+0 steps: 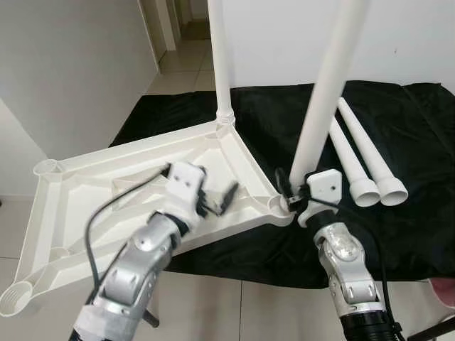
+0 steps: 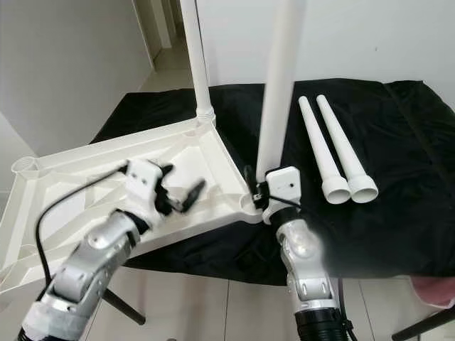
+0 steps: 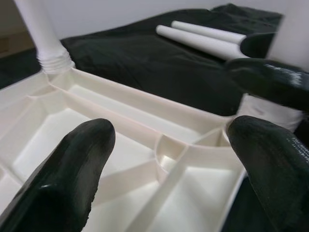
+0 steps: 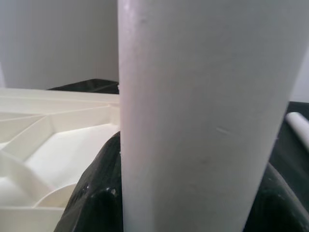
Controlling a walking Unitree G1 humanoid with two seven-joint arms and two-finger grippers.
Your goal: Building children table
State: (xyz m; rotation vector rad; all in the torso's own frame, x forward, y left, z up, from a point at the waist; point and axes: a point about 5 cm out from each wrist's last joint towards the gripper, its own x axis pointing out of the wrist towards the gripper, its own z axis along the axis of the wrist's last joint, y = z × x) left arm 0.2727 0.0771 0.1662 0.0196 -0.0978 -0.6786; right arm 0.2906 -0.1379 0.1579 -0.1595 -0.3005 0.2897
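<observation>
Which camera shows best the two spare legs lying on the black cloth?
The right eye view: both spare legs lie whole, side by side on the cloth. The left eye view shows them partly behind the leg in the right claw. The left wrist view shows them small and far off.

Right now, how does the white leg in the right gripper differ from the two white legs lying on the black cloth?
The held leg stands nearly upright, its lower end at the near corner socket of the upturned tabletop; the two loose legs lie flat on the black cloth, side by side. The right gripper is shut on the held leg; nothing touches the loose legs. All three are white tapered tubes.
</observation>
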